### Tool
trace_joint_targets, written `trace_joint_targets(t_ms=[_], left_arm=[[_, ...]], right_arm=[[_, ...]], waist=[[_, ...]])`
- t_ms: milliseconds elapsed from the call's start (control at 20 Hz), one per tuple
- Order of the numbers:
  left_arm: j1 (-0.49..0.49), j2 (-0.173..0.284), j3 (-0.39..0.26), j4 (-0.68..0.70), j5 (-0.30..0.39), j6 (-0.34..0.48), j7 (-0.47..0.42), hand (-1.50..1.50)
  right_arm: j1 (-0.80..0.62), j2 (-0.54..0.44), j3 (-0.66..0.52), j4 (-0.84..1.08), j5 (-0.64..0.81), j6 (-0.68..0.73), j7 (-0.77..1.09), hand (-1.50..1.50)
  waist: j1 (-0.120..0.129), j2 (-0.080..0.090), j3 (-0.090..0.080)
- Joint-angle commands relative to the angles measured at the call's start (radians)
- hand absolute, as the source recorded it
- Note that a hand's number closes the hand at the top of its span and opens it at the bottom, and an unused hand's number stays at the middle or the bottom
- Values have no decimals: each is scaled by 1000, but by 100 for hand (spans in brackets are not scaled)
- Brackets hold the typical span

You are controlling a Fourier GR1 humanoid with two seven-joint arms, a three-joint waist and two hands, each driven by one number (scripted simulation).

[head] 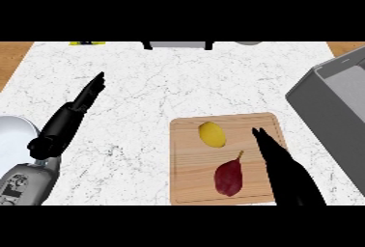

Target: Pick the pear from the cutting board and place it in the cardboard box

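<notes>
At the far left, the left hand [84,100] is resting over the marble counter [143,96], its fingers straight and released, holding nothing. Moving right, the cutting board [187,193] is lying near the counter's front edge, carrying a yellow lemon [212,134] toward its back and the dark red pear [230,177] toward its front, stem pointing away from the robot. Just beside the pear, the right hand [281,164] is hovering over the board's right side, fingers extended and released, not yet touching the fruit. So the reach step appears to be in hand; the next move likely calls for shifting left over the pear and curling around it without nudging the lemon. At the right edge, the grey box [324,111] is sitting well apart from the board, open side up. Bare counter between the two is leaving room for the carry, though the box's near wall will need clearing.
</notes>
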Motion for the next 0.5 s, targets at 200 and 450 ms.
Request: trace_joint_targets(t_ms=[200, 450], left_arm=[[-39, 21, 75, 7, 24, -62, 22, 0], [22, -37, 25, -7, -46, -19, 11, 0]], right_arm=[[-60, 122, -3, 87, 63, 97, 157, -150], [-13, 143, -6, 158, 109, 97, 112, -150]], waist=[[-8, -1, 1], [-7, -1, 1]])
